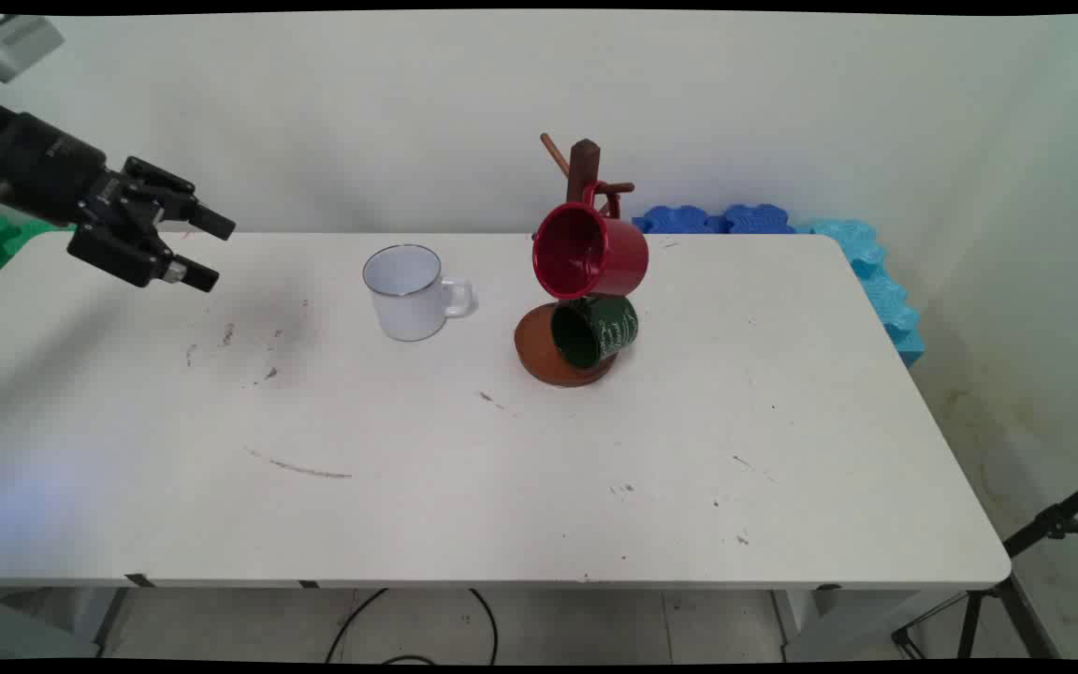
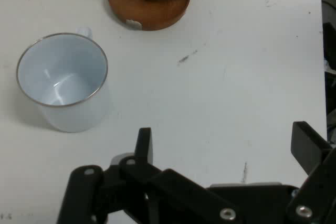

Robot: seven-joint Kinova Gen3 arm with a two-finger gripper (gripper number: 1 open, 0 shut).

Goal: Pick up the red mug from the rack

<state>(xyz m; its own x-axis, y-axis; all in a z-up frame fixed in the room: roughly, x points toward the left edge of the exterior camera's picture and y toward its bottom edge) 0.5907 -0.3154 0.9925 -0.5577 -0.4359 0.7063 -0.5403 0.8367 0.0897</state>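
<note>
The claw [image 1: 205,249] is hanging above the surface's [image 1: 464,468] left end with jaws spread wide, gripping nothing. The white mug [image 1: 405,291] nearest it is standing upright with its handle turned away, while red [image 1: 592,251] and green [image 1: 597,330] mugs are dangling by their handles from the wooden mug tree [image 1: 584,168].

Black two-finger tool [image 1: 211,251], boxy black linkage with silver screws, grey-white wrist housing

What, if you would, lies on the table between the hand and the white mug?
Nothing stands there: in the main view only bare table with a few dark scuff marks separates the open hand from the white mug.
</note>
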